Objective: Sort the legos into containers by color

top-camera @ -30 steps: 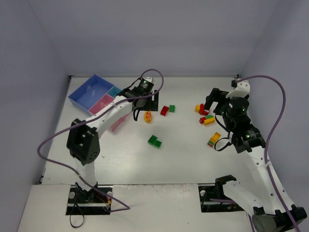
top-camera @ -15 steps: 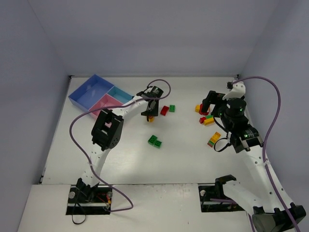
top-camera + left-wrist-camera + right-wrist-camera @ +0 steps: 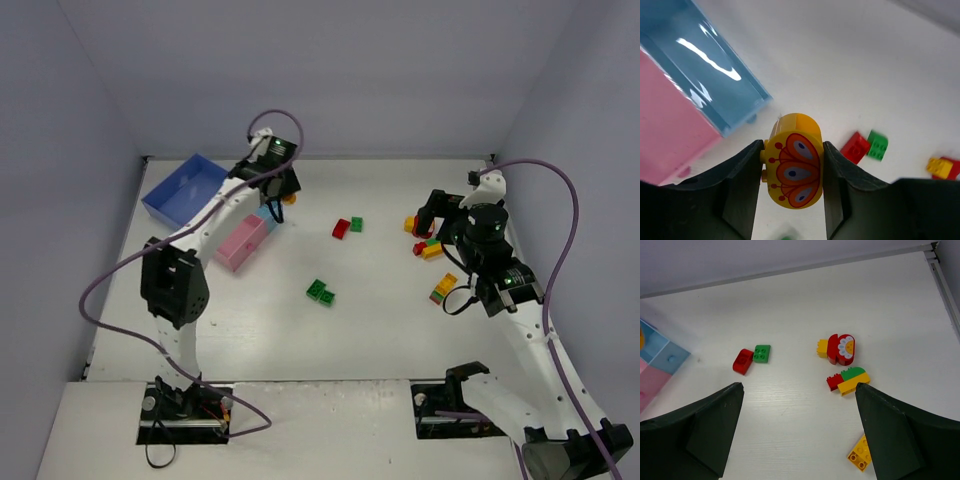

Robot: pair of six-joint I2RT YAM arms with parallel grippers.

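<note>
My left gripper is shut on a yellow lego with an orange butterfly print, held above the table beside the tray's teal compartment and pink compartment. From above, the left gripper hangs at the tray's right end, near the teal compartment. A red lego and a green lego lie side by side mid-table. My right gripper is open and empty above bare table, near a red flower lego and a red-green-yellow stack.
A green double brick lies in the middle of the table. A yellow brick sits by my right finger; from above it shows as a multicoloured stack. Grey walls close the table at the back and sides.
My left gripper has shut on the yellow butterfly lego, lifted it off the table and carried it back-left to the tray's end. The right arm has barely moved.
</note>
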